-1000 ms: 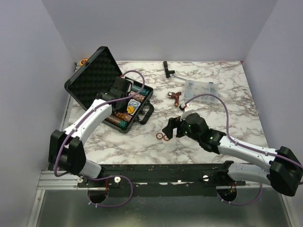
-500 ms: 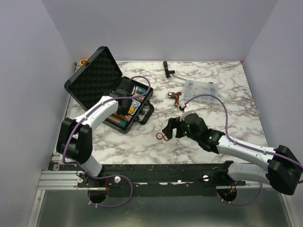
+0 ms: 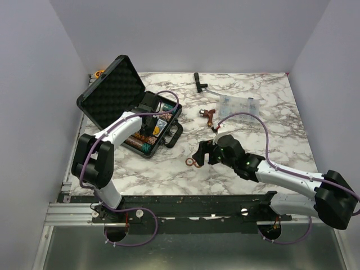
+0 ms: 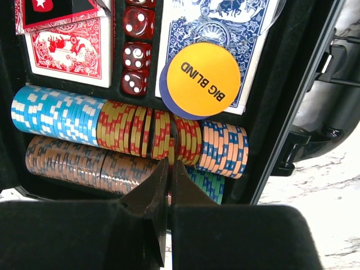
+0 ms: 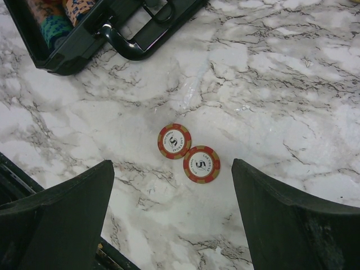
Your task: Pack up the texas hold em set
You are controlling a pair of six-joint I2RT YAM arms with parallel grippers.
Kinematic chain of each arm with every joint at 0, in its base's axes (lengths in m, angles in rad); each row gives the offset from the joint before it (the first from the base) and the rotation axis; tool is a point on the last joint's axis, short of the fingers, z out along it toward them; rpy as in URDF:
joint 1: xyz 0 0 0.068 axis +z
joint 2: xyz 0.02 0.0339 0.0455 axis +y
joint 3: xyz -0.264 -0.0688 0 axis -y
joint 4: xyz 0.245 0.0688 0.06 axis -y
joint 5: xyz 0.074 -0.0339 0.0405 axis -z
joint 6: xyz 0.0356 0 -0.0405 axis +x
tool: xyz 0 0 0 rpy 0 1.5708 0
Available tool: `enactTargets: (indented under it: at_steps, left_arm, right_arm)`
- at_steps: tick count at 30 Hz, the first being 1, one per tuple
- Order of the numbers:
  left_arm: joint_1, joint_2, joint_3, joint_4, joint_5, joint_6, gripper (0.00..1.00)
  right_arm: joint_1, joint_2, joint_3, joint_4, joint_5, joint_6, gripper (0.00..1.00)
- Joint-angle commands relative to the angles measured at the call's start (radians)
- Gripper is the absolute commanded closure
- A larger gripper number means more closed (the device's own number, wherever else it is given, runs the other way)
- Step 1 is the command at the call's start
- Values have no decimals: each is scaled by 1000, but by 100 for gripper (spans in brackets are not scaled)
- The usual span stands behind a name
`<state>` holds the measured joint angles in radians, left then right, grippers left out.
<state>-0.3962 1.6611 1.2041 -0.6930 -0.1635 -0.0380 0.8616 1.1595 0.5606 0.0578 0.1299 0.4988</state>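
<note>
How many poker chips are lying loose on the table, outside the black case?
2. The first chip and the second chip lie side by side on the marble table, near the case handle. Others may be hidden.

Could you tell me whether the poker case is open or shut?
Open: the case has its foam-lined lid raised, chip rows exposed.

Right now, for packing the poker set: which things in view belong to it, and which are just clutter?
Part of the job: black case, open; chip rows; blue deck; red dice; Big Blind button; loose red chips, two on the marble.

Lying about: clear parts box; black T-shaped tool; copper fitting.
</note>
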Motion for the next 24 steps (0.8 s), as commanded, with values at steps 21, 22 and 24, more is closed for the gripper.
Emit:
enactTargets:
  at_steps: [21, 22, 24]
  left_arm:
    - [48, 99, 61, -5, 33, -30, 92]
    - [49, 107, 64, -8, 40, -28, 93]
    - [51, 122, 69, -19, 54, -27, 96]
  right_arm:
    - [-4, 34, -8, 34, -45, 37, 13]
    - [-5, 33, -10, 35, -47, 38, 13]
    - [-4, 33, -14, 39, -47, 40, 13]
